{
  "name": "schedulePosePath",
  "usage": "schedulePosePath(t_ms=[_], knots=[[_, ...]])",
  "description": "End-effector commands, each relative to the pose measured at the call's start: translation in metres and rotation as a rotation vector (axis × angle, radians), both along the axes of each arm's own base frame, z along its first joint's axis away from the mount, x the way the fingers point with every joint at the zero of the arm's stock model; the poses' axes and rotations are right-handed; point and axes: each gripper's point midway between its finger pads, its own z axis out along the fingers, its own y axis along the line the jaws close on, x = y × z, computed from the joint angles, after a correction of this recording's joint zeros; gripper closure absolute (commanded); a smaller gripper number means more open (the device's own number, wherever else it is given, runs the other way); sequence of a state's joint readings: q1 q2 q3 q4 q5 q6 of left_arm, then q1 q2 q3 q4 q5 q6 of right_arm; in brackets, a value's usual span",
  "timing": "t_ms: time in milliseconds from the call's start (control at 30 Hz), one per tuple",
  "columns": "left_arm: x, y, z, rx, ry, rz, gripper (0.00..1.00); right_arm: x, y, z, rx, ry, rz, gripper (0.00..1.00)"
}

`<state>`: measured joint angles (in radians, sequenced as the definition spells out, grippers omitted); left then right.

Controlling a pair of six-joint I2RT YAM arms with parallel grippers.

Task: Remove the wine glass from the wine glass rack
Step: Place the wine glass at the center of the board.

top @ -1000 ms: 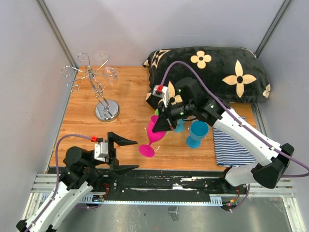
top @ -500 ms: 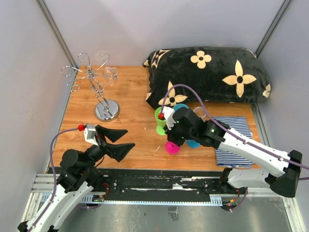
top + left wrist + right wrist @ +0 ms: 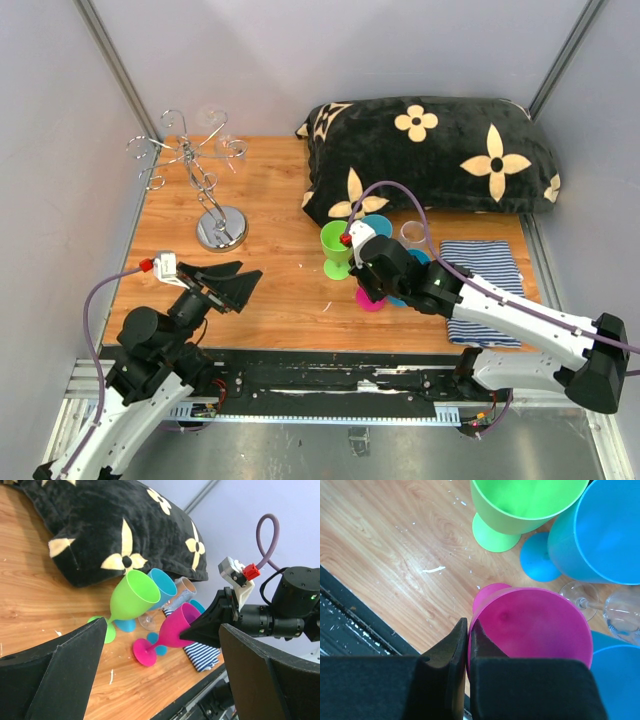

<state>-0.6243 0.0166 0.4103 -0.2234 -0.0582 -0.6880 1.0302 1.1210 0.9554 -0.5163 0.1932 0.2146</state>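
Pink wine glass [image 3: 174,628] is resting well apart from the wine glass rack [image 3: 205,186]. Over the last second it has been carried right and lowered beside the green glass [image 3: 337,243] on the bench [image 3: 270,290], so the removal looks nearly done, with only the release left. The right tool [image 3: 468,635] is pinching its rim, one finger inside the bowl. The left tool [image 3: 228,283] is hovering spread and empty.

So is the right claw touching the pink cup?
Touching. The right wrist view shows the right gripper pinching the rim of the pink cup, one finger each side.
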Motion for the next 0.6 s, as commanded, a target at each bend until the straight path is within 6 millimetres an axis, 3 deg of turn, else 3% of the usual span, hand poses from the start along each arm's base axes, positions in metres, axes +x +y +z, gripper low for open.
schedulePosePath(t_ms=[0, 300, 400, 567], knots=[[0.0, 0.011, 0.009, -0.025, 0.004, 0.053, 0.0, 0.012, 0.004, 0.0, 0.024, -0.041, -0.063, 0.98], [0.003, 0.014, -0.001, -0.02, 0.048, 0.073, 0.0, 0.017, -0.005, -0.012, -0.044, -0.038, -0.105, 0.87], [0.004, 0.014, -0.001, -0.021, 0.049, 0.079, 0.0, 0.02, -0.007, -0.008, -0.046, -0.047, -0.112, 0.79], [0.005, 0.015, -0.001, -0.012, 0.05, 0.083, 0.0, 0.022, -0.005, 0.008, -0.029, -0.07, -0.1, 0.78]])
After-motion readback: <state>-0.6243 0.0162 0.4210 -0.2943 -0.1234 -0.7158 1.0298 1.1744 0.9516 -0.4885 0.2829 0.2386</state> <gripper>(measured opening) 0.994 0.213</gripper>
